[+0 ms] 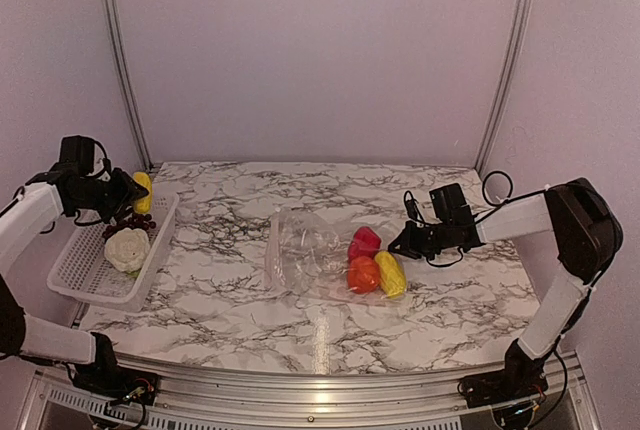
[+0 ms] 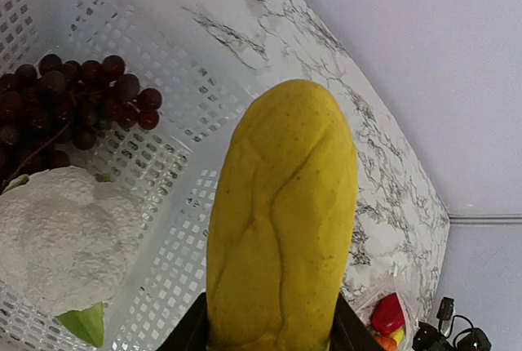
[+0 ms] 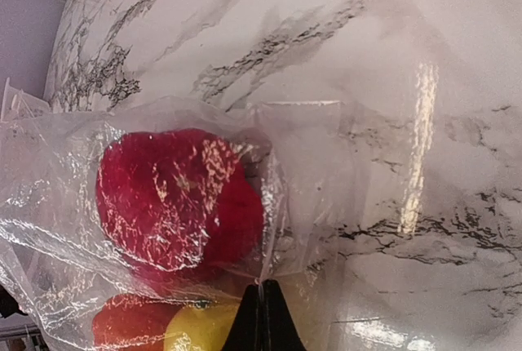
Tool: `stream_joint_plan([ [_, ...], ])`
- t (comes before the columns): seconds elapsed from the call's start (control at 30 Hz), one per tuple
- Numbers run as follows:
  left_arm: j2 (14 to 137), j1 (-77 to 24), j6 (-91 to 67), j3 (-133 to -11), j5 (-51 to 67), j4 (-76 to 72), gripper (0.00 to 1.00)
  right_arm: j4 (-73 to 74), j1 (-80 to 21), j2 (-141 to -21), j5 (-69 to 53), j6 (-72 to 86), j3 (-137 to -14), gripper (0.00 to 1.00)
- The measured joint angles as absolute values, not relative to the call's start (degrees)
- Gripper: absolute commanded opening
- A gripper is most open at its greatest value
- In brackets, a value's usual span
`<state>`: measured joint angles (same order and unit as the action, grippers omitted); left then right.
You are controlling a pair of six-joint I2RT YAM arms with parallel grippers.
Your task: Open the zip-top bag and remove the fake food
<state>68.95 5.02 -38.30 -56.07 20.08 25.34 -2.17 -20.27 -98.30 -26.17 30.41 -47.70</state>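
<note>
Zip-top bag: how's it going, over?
Left gripper holds yellow piece over basket. Right gripper shut on zip-top bag edge. Red piece, orange fruit, second yellow piece left inside. Nothing in the way.

High rear and close wrist views share the zip-top bag (image 1: 310, 250).

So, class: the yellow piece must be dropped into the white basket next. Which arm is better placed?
Left. The left fingers hold the yellow piece above the basket, which holds the grapes and cauliflower. The right fingers are across the table, shut on the bag.
</note>
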Motion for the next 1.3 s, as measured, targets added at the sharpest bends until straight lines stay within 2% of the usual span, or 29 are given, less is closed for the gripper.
stream_joint_plan([
  [0.13, 68.47, 11.18, -38.87, -54.7, 14.52, 29.69, 0.17, -2.57, -20.27, -98.3, -26.48, 30.39, -47.7, 0.0],
  [0.27, 69.78, 12.49, -38.79, -54.54, 11.81, 31.29, 0.23, -2.66, -20.27, -98.39, -26.65, 30.39, -47.7, 0.0],
  [0.57, 81.08, 12.45, -33.69, -59.42, 10.22, 31.81, 0.56, -2.98, -20.27, -98.94, -27.53, 30.35, -47.7, 0.0],
  [0.77, 81.67, 12.43, -30.44, -61.91, 11.31, 31.94, 0.75, -3.01, -20.27, -99.13, -28.45, 30.04, -47.72, 0.0],
  [0.8, 81.56, 12.38, -29.98, -62.13, 11.75, 31.88, 0.76, -3.01, -20.27, -99.13, -28.6, 30.02, -47.72, 0.0],
  [0.9, 80.4, 11.92, -28.64, -62.17, 12.91, 31.99, 0.74, -3.01, -20.27, -99.13, -29.1, 30.0, -47.72, 0.0],
  [1.03, 77.25, 8.97, -27.57, -62.08, 15.66, 31.18, 0.62, -3.05, -20.27, -99.13, -29.56, 30.0, -47.72, 0.0],
  [1.2, 75.05, -1.52, -27.83, -59.75, 21.89, 25.5, 0.45, -3.49, -20.27, -99.44, -30.33, 30.04, -47.75, 0.0],
  [1.3, 75.85, -8.78, -29.3, -57.12, 24.88, 21.47, 0.39, -3.66, -20.29, -99.55, -30.65, 30.06, -47.75, 0.0],
])
